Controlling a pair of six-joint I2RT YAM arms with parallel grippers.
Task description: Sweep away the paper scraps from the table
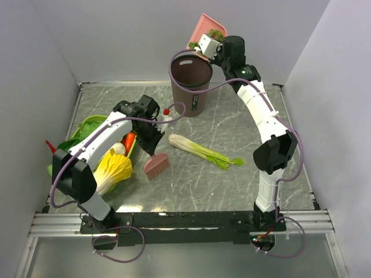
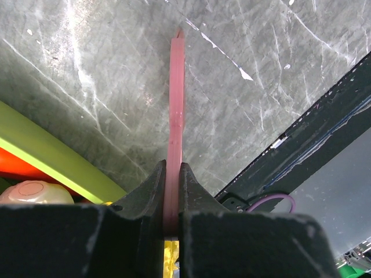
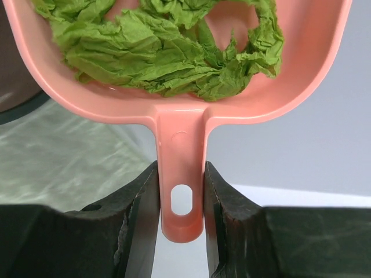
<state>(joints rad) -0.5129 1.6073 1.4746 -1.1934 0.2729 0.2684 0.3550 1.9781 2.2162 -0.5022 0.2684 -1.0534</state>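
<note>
While we are clamping the right gripper on the narrow handle of the pink dustpan, just above its hanging hole, the paper scraps are lying heaped in the pan's bowl, and the top view is showing the pan raised and tipped near the mouth of the brown bin. We are judging the scraps as very light, soft and crumpled, so they are likely clinging to one another and to the plastic rather than sliding out cleanly, and a quick move could be sending them fluttering past the rim. We are not treating them as something to pinch; the stiff pan is doing the carrying, and the handle is the sensible place to grip, though its smooth, slim shape may be letting the pan swivel in the grip if tilted hard. Meanwhile the left gripper is squeezing shut on the thin pink brush, whose head appears to be resting on the table between the cabbage and the leek. We are finding no loose scraps elsewhere on it.
</note>
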